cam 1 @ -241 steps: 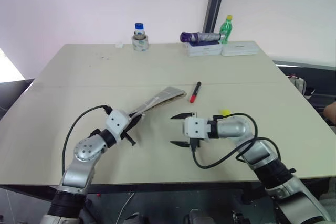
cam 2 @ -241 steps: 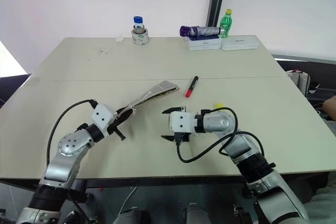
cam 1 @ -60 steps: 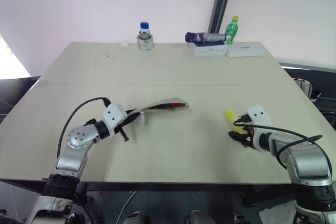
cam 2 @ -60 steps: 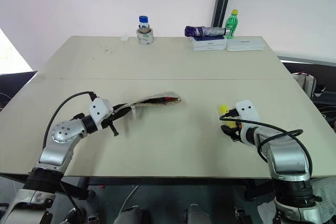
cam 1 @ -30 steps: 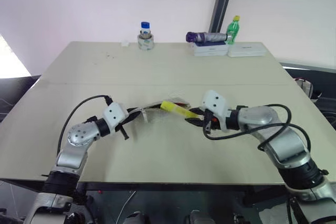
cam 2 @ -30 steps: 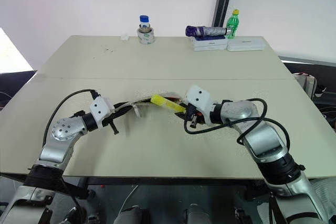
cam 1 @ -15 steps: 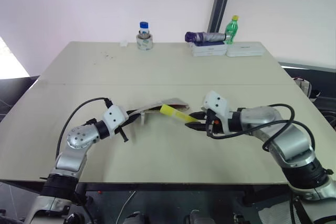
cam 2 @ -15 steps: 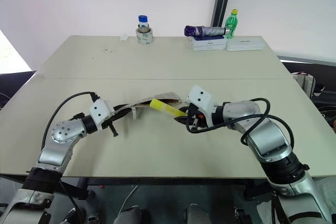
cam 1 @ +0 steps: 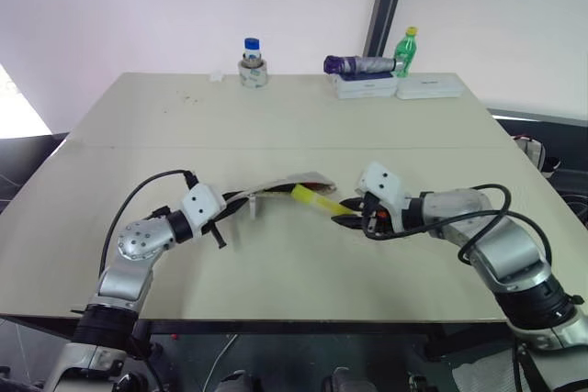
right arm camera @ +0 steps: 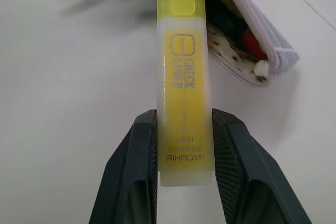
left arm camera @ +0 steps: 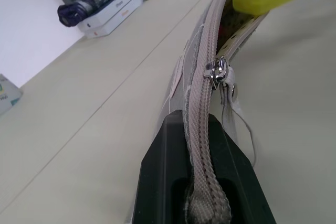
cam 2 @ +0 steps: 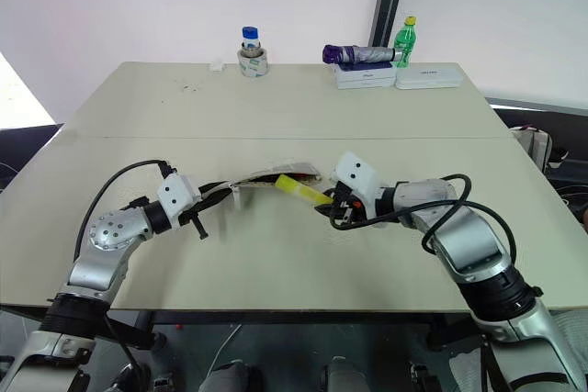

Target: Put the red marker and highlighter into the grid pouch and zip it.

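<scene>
- Your left gripper (cam 1: pixel 223 211) was clenched on the near end of the grid pouch (cam 1: pixel 280 184), holding it raised off the surface (cam 1: pixel 303 126) with its zipper open.
- The red marker (right arm camera: pixel 251 44) lay inside the pouch, its red end visible through the opening.
- The highlighter (cam 1: pixel 314 198) was tilted, its capped end at the pouch mouth.
- Your right gripper (cam 1: pixel 354 213) was grasping the highlighter by its rear end.
- Bottles and boxes stood at the far edge.
</scene>
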`<state>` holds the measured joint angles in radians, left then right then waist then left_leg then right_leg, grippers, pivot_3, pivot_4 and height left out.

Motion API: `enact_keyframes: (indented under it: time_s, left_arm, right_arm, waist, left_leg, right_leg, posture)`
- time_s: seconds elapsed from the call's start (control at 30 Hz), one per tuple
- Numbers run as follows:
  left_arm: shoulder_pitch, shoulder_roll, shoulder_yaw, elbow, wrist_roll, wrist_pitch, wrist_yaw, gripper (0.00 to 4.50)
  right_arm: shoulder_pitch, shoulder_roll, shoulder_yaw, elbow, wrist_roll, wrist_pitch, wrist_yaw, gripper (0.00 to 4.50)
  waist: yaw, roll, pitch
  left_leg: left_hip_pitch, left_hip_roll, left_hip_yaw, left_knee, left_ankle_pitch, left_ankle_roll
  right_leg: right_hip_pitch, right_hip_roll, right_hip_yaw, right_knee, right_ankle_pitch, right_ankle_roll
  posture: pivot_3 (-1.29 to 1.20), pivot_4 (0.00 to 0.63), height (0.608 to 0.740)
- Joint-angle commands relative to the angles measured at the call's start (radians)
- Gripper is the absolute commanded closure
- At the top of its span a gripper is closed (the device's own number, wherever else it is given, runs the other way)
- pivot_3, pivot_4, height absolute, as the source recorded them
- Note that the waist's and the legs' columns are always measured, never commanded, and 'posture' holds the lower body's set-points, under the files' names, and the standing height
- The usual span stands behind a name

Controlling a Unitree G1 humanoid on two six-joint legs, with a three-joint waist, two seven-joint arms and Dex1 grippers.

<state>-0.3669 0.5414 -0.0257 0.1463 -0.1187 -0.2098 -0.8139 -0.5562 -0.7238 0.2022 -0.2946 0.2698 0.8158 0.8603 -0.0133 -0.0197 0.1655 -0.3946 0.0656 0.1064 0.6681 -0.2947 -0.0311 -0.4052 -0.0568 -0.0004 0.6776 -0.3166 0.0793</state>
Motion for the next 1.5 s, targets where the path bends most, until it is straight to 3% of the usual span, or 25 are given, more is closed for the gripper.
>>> enact_keyframes:
  time_s: [0.03,0.4,0.57,0.83,1.07,1.1,1.5]
  left_arm:
    - [0.007,0.003,-0.011,-0.054,0.003,-0.031,-0.008,4.50]
    - [0.018,-0.009,-0.076,-0.069,0.047,-0.054,-0.023,4.50]
    - [0.018,-0.032,-0.085,-0.088,0.034,-0.026,-0.014,4.50]
    - [0.014,-0.043,-0.072,-0.094,0.019,-0.003,-0.012,4.50]
    - [0.013,-0.058,-0.048,-0.094,-0.006,0.021,-0.003,4.50]
    - [0.013,-0.058,-0.046,-0.095,-0.008,0.024,-0.001,4.50]
    - [-0.016,-0.078,-0.005,-0.091,-0.065,0.088,0.029,4.50]
  right_arm:
    - [-0.006,-0.017,0.008,0.002,-0.033,-0.036,-0.004,3.63]
    - [-0.100,0.026,0.217,-0.024,-0.227,-0.103,-0.028,3.63]
    - [-0.153,0.046,0.319,0.000,-0.372,-0.256,-0.036,3.63]
    - [-0.163,0.097,0.288,0.051,-0.433,-0.343,-0.035,3.63]
    - [-0.165,0.124,0.214,0.060,-0.406,-0.343,-0.018,0.34]
    - [-0.162,0.121,0.199,0.046,-0.385,-0.337,0.001,0.05]
    - [-0.141,0.071,0.021,-0.048,-0.150,-0.376,0.161,0.05]
  waist:
    - [-0.001,0.000,0.000]
    - [-0.001,0.000,0.000]
    - [-0.001,0.000,0.000]
    - [-0.002,0.000,0.000]
    - [-0.001,0.000,0.000]
    - [0.000,0.000,0.000]
    - [-0.002,0.000,0.000]
  left_leg:
    - [0.000,0.000,0.000,0.000,0.000,0.000]
    - [0.000,0.000,0.000,0.000,0.000,0.000]
    - [0.000,0.000,0.000,0.000,0.000,0.000]
    - [0.000,0.000,0.001,0.000,0.000,0.000]
    - [0.000,0.000,0.001,0.000,0.000,0.000]
    - [0.000,0.000,0.001,0.000,0.000,0.000]
    - [0.000,0.000,0.000,0.001,0.000,0.000]
  right_leg:
    - [0.000,0.000,0.000,0.000,0.000,0.000]
    - [0.000,0.000,0.000,0.000,0.000,0.000]
    - [-0.001,0.000,0.000,0.000,0.000,0.000]
    - [-0.001,0.000,0.000,0.000,0.000,0.000]
    - [-0.001,0.000,0.000,0.001,0.000,0.000]
    - [-0.001,0.000,0.000,0.001,0.000,0.000]
    - [0.000,0.000,0.000,0.001,0.000,0.000]
  posture:
    - [0.00,0.150,0.740]
    - [0.00,0.150,0.740]
    - [0.00,0.150,0.740]
    - [0.00,0.150,0.740]
    - [0.00,0.150,0.740]
    - [0.00,0.150,0.740]
    - [0.00,0.150,0.740]
